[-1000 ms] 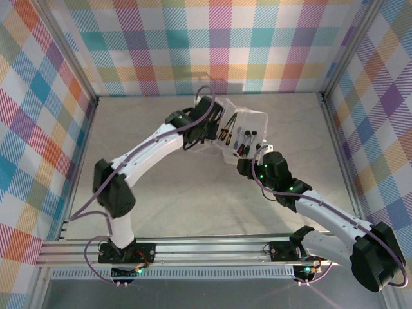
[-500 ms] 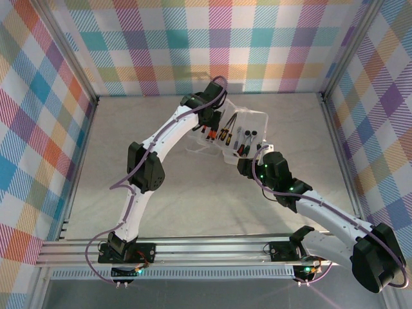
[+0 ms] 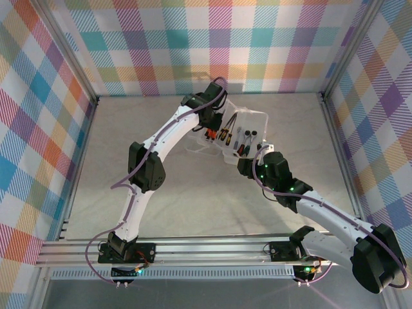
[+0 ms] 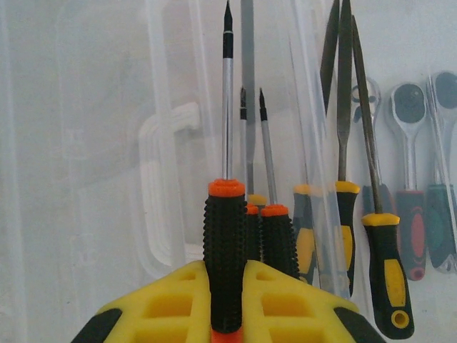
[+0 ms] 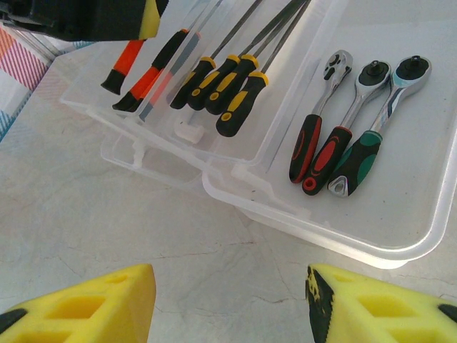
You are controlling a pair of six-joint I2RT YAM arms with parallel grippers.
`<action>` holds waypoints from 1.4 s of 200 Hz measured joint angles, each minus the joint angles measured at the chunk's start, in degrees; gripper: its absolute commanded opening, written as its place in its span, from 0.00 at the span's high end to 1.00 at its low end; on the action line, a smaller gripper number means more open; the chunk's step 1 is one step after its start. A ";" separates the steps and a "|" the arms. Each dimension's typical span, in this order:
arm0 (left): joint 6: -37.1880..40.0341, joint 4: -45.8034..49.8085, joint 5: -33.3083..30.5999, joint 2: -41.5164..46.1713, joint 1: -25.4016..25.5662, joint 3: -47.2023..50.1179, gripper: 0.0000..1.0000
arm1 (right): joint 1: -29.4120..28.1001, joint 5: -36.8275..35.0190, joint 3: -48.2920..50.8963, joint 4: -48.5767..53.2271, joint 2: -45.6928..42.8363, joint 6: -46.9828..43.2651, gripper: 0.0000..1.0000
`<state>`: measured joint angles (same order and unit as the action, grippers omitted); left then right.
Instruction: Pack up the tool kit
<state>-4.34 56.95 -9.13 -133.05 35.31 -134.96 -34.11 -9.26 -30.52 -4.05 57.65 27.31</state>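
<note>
The clear plastic box (image 3: 254, 122) lies open at the back middle of the table, its rim (image 5: 307, 214) close in front of my right gripper. My left gripper (image 4: 226, 304) is nearly shut and empty, above a black-orange screwdriver (image 4: 225, 243) lying in the box's left side with its tip pointing away. Two more black-orange screwdrivers (image 4: 275, 236) lie just beyond it. Black-yellow handled tools (image 5: 228, 82) and three ratchets (image 5: 343, 136) lie in the box. My right gripper (image 5: 228, 300) is open above bare table, nothing between its fingers.
The box lid (image 5: 150, 153) lies flat on the table beside the tray. My left arm (image 3: 170, 132) reaches across the table's middle toward the box. Checked walls (image 3: 212, 45) enclose the table on three sides.
A second ago my left arm's elbow was swung out to the left; it has since folded closer under the wrist, and the gripper shifted slightly over the box. The right arm stayed still.
</note>
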 measured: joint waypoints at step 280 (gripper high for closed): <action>-20.35 -40.81 28.52 23.54 -24.28 60.85 0.70 | 22.32 7.13 -16.31 13.07 17.79 3.50 0.55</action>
<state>-24.69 16.14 19.40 -109.51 11.03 -74.11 -11.79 -2.13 -46.83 9.02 75.44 30.81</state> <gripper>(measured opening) 0.289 0.483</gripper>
